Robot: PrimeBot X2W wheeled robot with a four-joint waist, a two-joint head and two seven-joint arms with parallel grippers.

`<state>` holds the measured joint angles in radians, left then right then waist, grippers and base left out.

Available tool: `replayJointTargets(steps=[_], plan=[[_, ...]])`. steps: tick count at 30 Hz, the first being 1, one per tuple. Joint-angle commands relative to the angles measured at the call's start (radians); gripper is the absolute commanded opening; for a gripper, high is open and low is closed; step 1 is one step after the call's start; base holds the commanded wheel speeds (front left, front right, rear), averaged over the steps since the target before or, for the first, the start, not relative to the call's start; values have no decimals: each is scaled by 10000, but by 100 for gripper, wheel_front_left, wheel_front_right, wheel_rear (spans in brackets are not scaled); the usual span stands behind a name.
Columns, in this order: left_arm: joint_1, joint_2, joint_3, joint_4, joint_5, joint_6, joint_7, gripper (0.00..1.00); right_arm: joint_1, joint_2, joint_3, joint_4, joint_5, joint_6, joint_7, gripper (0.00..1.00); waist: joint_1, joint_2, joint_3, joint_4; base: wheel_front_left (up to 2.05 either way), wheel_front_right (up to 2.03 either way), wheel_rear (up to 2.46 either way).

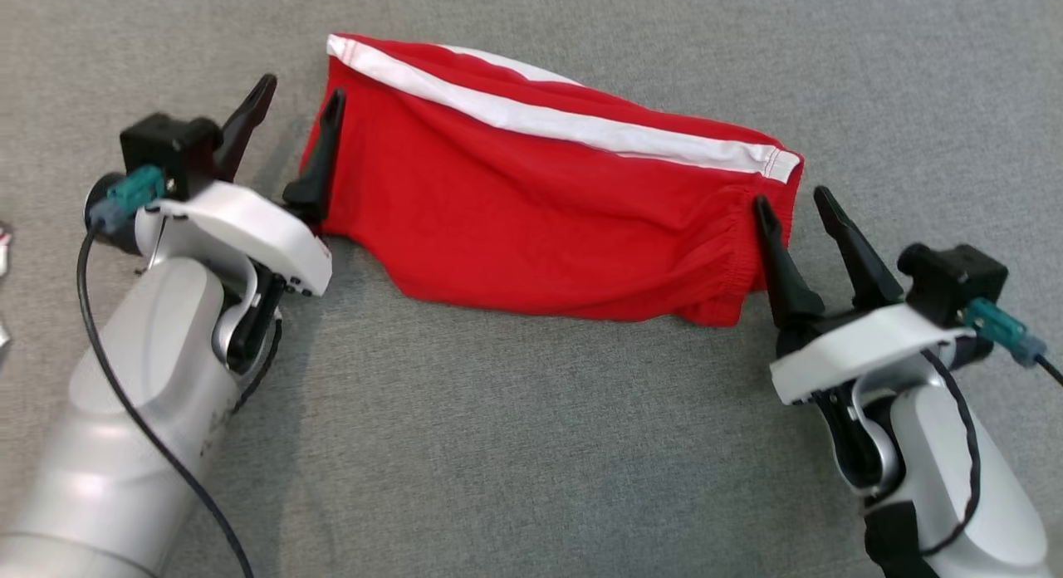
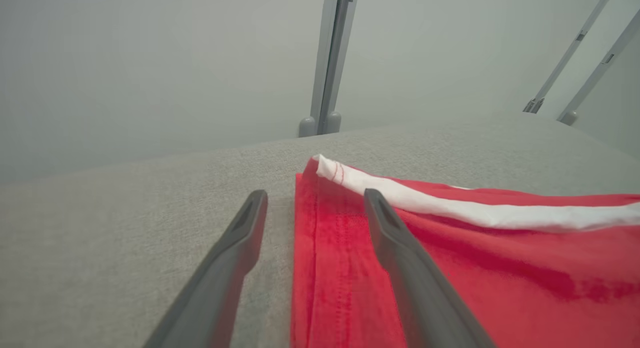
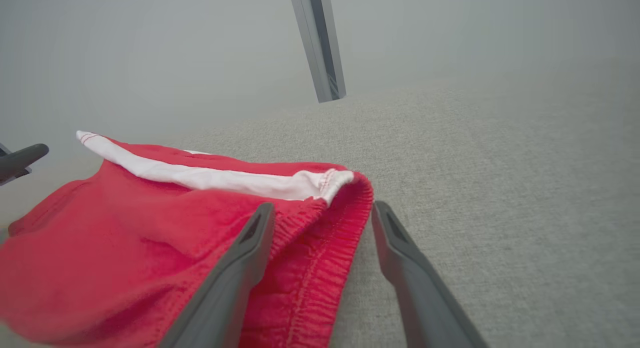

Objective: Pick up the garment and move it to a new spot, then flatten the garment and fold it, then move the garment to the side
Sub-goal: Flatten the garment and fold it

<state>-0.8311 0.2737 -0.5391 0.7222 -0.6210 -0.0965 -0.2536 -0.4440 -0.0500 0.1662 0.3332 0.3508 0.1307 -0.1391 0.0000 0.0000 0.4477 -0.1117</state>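
Note:
The garment (image 1: 531,204) is a pair of red shorts with a white side stripe, folded into a long band on the grey cloth surface. My left gripper (image 1: 299,100) stands open at its left hem end, one finger over the red cloth, the other over bare surface. In the left wrist view the hem (image 2: 320,248) lies between the spread fingers. My right gripper (image 1: 793,204) stands open at the elastic waistband end (image 3: 320,268), which lies between its fingers. Neither gripper holds the cloth.
Grey fabric (image 1: 515,445) covers the whole work surface. A grey frame post (image 2: 330,58) rises behind the surface's far edge, with two slanted struts (image 2: 575,53) at the right. Small pale objects (image 1: 4,246) sit at the head view's left edge.

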Motion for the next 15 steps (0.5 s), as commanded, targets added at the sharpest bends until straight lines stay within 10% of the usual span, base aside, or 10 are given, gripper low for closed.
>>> replayJointTargets(steps=[1, 15], plan=[[379, 110, 282, -393, 161, 317, -80, 100, 371, -168, -137, -326, -196, 1, -174, 100, 0, 0, -274, 195, 0, 0, 0], [4381, 469, 2933, -5457, 1568, 1957, -91, 100, 2027, -167, -1352, -2814, -1930, 1, -536, 100, 0, 0, -1224, 853, 0, 0, 0]])
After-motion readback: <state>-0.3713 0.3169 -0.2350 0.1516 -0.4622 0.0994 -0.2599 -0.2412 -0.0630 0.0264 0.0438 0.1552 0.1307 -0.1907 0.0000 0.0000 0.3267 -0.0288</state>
